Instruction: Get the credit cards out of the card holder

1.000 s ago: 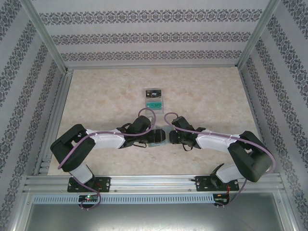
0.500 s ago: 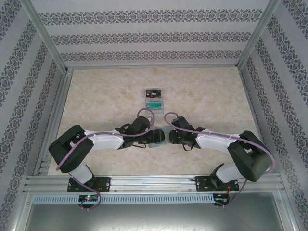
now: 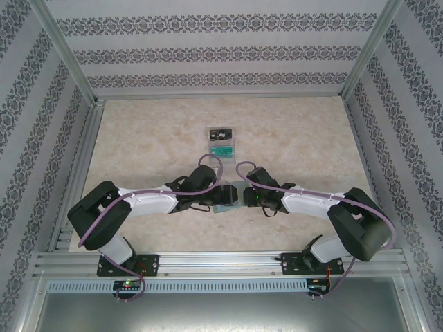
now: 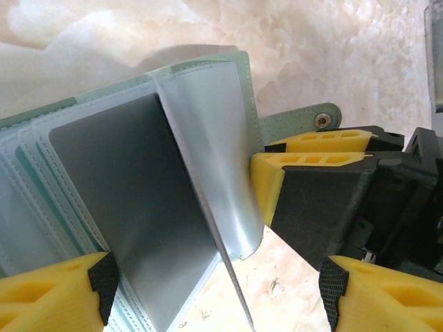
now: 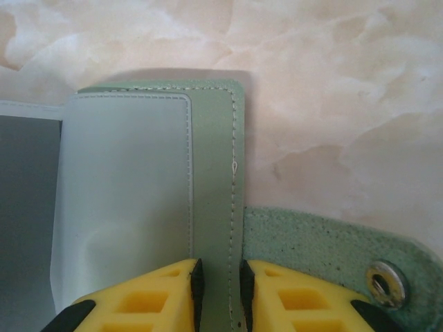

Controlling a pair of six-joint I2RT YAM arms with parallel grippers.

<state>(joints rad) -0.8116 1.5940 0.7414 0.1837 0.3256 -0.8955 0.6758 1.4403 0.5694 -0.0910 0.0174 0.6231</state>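
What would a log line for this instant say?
right gripper: part open at card holder edge | left gripper: open around dark card in sleeve

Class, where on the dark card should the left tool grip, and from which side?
Likely grip the dark card by its near edge, coming from the left tool side: it is thin and flat, and the right tool can pin the card holder.

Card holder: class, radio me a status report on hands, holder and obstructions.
Right hand part open at card holder edge, beside tab. Left hand open, straddling dark card in its pocket. Nothing seen in the way.
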